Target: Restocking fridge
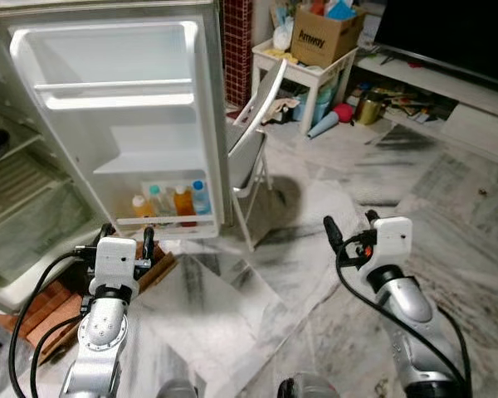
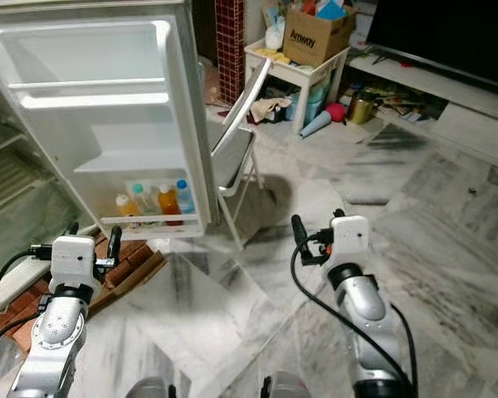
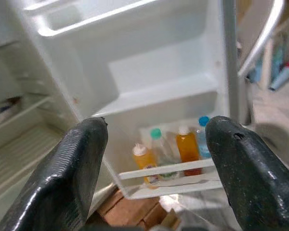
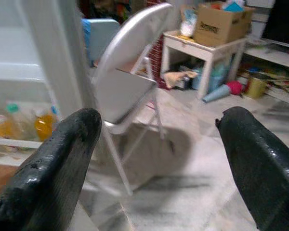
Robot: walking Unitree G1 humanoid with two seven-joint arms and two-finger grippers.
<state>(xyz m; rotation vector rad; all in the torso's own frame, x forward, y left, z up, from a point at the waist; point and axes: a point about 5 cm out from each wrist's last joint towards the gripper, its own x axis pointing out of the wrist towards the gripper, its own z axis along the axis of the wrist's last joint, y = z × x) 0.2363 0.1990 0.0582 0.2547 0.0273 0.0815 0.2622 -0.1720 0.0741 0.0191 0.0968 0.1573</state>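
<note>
Fridge door [image 1: 124, 116] stands wide open, four bottles [image 1: 170, 201] lined in its bottom rack. Left claw [image 1: 124, 239] and right claw [image 1: 349, 225] both spread, empty, above the floor [image 1: 315, 274].

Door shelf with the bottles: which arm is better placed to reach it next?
Left, probably. The left gripper is open just in front of the door shelf, facing the bottles. The right gripper, also open, faces the folding chair.
</note>
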